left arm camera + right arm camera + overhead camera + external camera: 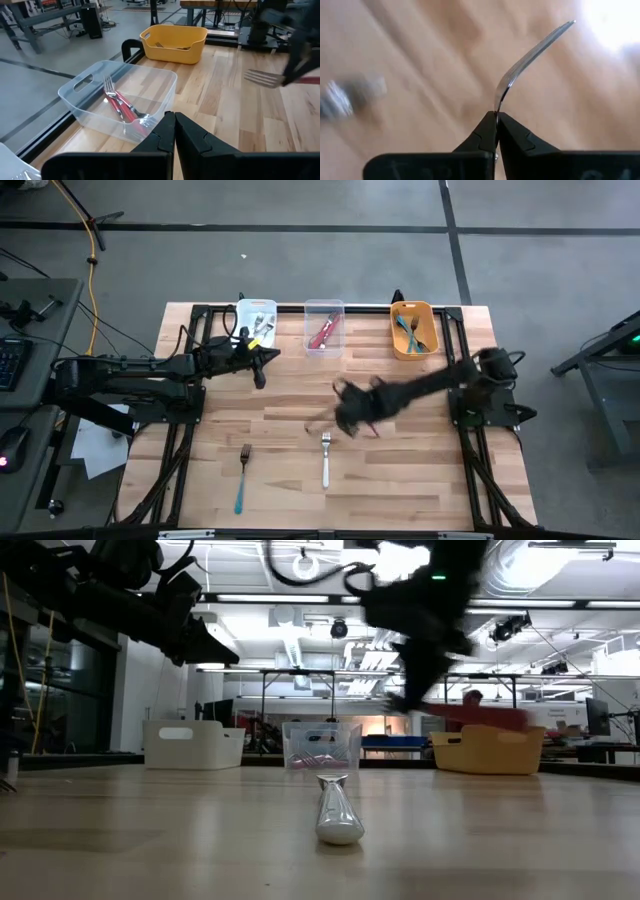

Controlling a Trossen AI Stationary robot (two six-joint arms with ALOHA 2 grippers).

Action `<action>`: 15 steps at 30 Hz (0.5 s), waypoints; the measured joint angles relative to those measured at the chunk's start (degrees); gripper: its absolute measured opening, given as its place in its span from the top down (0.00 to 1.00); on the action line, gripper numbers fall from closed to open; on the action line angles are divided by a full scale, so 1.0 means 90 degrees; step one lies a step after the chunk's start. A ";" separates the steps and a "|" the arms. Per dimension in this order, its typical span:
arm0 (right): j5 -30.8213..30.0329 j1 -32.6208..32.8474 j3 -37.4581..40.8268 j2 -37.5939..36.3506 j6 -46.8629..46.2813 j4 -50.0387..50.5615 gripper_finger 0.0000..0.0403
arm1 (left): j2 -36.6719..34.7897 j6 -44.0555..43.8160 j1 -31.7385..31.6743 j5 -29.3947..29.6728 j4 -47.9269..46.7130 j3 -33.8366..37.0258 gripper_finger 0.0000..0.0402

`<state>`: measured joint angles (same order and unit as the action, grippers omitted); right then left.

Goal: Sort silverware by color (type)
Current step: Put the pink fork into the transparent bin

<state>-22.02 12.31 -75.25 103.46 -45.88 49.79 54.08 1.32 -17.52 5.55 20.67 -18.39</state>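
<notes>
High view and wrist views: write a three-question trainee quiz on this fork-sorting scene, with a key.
1. True or false: the clear bin holds teal-handled forks.
2. How many forks lie loose on the table? A) one B) two C) four
3. Fill in: the right gripper is shut on a ___, while the left gripper waits shut near the white bin.

Key
1. False: it holds red-handled forks.
2. B: a teal-handled fork and a white-handled fork.
3. Fork: the held fork sticks out beyond the fingertips.
</notes>
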 joint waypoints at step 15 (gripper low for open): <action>0.1420 -0.3482 -0.1468 0.0040 0.3957 -0.1972 0.99 | 0.0000 -0.0075 -0.0005 0.0030 0.0024 0.0000 0.99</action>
<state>-9.25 -19.02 -88.46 103.82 -10.27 32.04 54.08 0.64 -17.56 5.82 20.88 -18.39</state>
